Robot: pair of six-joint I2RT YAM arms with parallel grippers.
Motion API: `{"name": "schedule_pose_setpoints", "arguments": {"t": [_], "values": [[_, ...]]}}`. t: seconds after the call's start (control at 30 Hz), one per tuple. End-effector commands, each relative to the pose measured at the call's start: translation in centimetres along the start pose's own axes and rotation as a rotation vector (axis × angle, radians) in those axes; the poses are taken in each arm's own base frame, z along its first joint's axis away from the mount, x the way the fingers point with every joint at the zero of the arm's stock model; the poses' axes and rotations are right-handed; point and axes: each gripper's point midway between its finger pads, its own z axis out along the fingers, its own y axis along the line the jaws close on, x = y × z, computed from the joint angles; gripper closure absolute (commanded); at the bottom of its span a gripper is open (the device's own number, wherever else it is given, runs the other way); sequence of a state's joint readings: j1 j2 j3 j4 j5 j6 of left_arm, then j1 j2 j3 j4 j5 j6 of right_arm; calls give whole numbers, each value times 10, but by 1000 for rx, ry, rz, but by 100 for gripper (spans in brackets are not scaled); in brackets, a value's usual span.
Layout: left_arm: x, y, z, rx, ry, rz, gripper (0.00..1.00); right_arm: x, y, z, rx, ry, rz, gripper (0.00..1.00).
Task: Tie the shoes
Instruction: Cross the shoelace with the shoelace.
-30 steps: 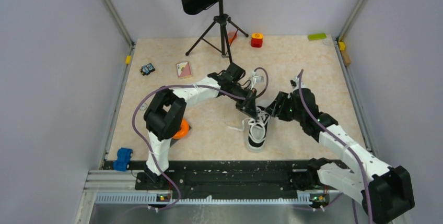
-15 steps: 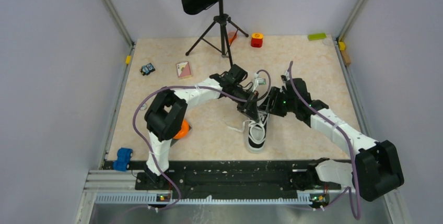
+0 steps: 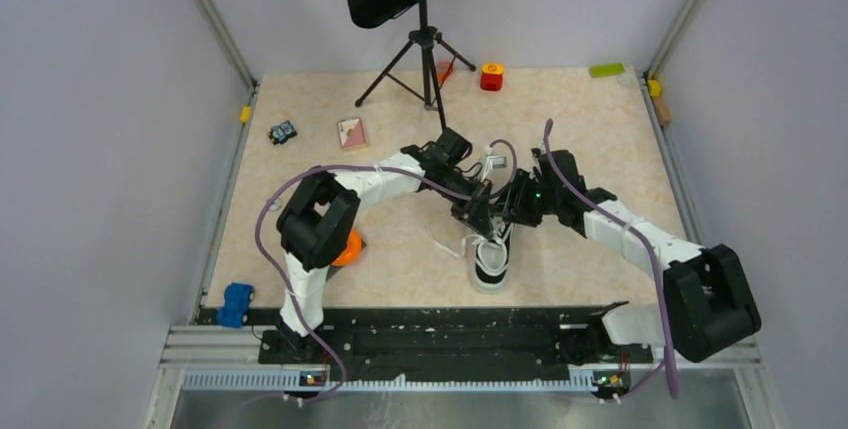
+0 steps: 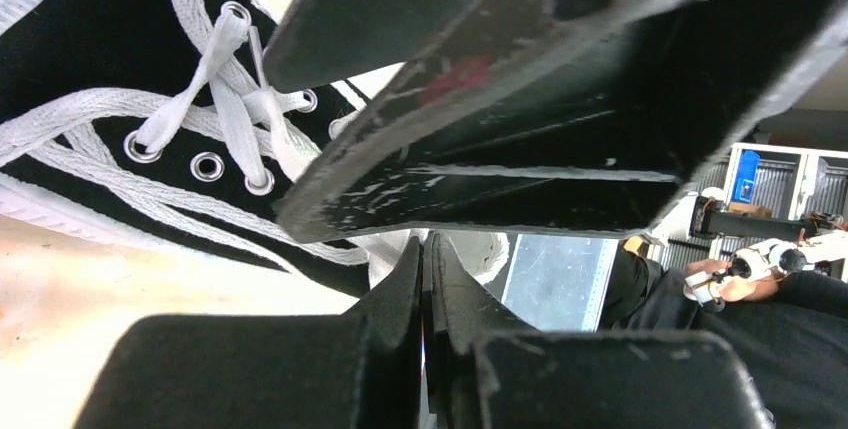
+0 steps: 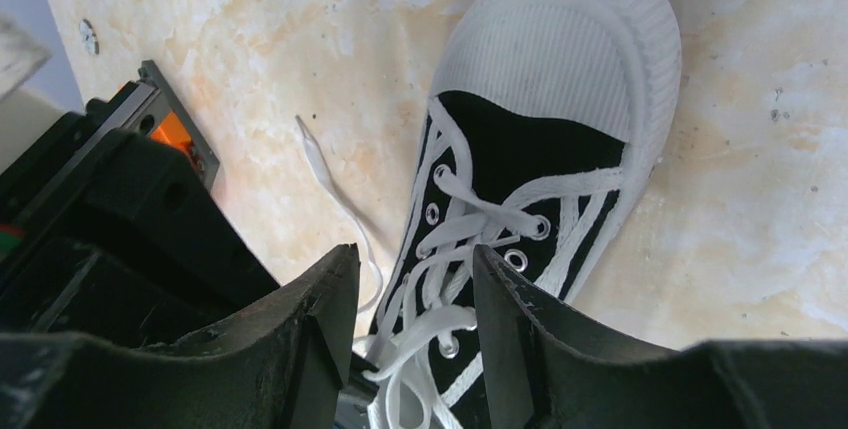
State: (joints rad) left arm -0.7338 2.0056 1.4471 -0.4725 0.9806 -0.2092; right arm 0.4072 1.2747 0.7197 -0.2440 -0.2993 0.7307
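Marbled beige tabletop (image 3: 600, 129) holds the black sneaker (image 3: 490, 261) near its middle, toe toward the arm bases. I see my left gripper (image 4: 426, 279) pinched fully together beside the laces (image 5: 455, 324), while my right gripper (image 5: 412, 294) stands parted above them.

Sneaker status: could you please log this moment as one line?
left claw: shut by sneaker | right claw: open above laces | bow: none visible

The left gripper (image 3: 478, 217) and right gripper (image 3: 509, 211) crowd together over the shoe (image 3: 491, 261) at centre frame. Bare table (image 3: 600, 129) lies open upper right; a tripod (image 3: 426, 59) blocks upper middle.
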Motion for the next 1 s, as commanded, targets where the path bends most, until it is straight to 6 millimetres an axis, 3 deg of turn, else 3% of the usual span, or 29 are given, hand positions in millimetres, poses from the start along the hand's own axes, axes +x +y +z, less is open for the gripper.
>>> {"name": "schedule_pose_setpoints", "arguments": {"t": [0.0, 0.2, 0.3, 0.43, 0.97], "values": [[2, -23, -8, 61, 4, 50, 100, -13, 6, 8, -34, -38, 12, 53], [0, -22, -7, 58, 4, 49, 100, -9, 0, 16, -15, -12, 10, 53], [0, -22, -7, 57, 3, 49, 100, -8, -5, 17, 4, -10, 5, 58], [-1, -22, -8, 54, 0, 51, 100, -9, -5, 16, 8, -17, 0, 99], [11, -25, -11, 65, 28, 55, 100, -45, 10, -12, 9, -202, -14, 100]]}}
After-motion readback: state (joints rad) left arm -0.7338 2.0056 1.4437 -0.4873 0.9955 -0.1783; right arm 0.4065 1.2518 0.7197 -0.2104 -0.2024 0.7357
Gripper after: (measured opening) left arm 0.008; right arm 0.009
